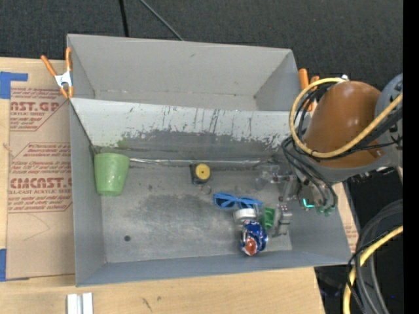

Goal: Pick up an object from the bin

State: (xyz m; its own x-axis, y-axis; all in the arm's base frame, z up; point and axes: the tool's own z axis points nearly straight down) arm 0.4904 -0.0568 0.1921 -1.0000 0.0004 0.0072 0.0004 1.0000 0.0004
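My gripper (284, 218) is low in the bin's front right corner, under the arm's orange cover. A small green thing (268, 216) lies right against its left side. Just left and in front of it sits a crumpled blue, red and white can (253, 238). A white ring-shaped piece (246, 212) and blue sunglasses (232, 201) lie a little farther left of the gripper. Whether anything is held is hidden by the gripper body.
A light green plastic cup (110, 172) lies on its side against the left wall. A small yellow round thing (201, 172) rests near the back wall at the middle. The arm and its cables overhang the right wall.
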